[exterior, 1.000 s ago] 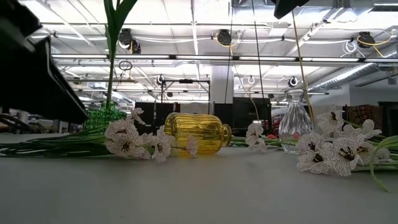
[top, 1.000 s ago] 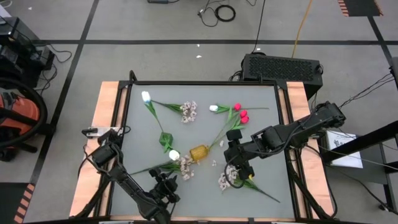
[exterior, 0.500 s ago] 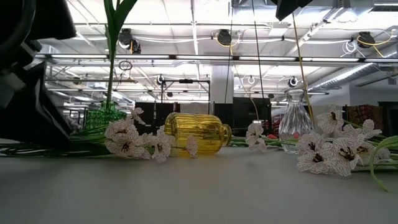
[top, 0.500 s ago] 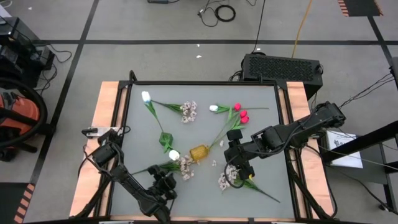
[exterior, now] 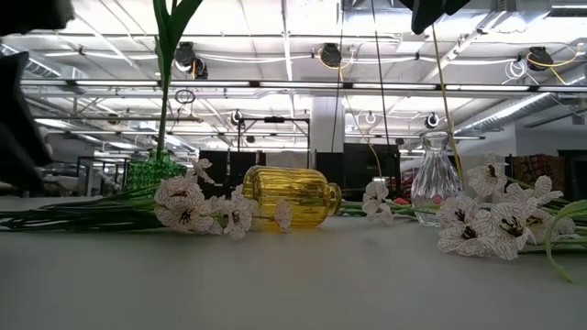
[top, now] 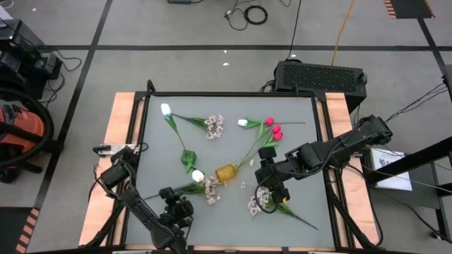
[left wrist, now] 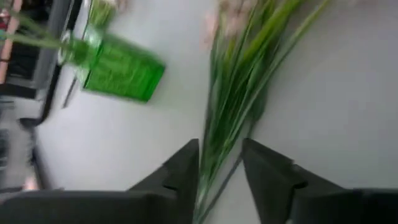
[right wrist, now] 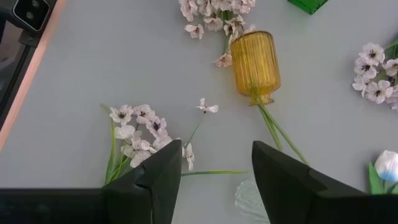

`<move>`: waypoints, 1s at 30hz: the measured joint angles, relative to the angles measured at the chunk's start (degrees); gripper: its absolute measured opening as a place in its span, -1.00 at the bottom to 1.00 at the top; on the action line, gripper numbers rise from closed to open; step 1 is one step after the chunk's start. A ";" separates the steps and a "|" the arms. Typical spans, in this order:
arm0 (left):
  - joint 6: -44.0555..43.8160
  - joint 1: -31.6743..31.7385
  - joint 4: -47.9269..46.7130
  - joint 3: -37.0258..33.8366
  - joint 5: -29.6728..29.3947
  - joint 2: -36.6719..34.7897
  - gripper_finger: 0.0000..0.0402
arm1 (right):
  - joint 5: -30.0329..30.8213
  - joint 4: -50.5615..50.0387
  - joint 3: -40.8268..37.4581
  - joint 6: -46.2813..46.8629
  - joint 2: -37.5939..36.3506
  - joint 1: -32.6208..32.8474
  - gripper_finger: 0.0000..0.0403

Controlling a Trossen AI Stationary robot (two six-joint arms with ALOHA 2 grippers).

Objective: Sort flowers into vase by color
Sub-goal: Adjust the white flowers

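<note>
My left gripper (top: 173, 200) is low at the near left with its fingers open. Between them in the left wrist view runs a bundle of green stems (left wrist: 231, 118), belonging to the pale spray (top: 210, 188) lying on the table. A green vase (top: 188, 159) stands upright and holds a white tulip (top: 166, 109). The yellow vase (top: 226, 171) lies on its side, with the pink-red tulips' (top: 273, 128) stems at its mouth. My right gripper (right wrist: 217, 149) hovers open above a loose spray (right wrist: 138, 127) and a clear vase (exterior: 433, 188). My left gripper has the green stems (left wrist: 214, 163) between its two fingers, coming at them slanting down and lying along them. The stems lie on the table and run close by one finger (left wrist: 186, 168). Whether either finger touches them I cannot tell.
A third spray (top: 214, 125) and a white tulip (top: 242, 123) lie toward the far side. A long stem (top: 300, 219) trails toward the near right corner. Wooden rails (top: 116, 141) border the grey mat on the left and right.
My left gripper has moved toward the table's left edge, rolling its wrist as it went. The flowers and vases have stayed where they were.
</note>
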 joint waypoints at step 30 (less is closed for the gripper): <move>32.72 8.48 13.82 -5.69 6.90 -0.95 -0.83 | 0.02 0.04 0.00 -0.24 0.01 0.13 -0.07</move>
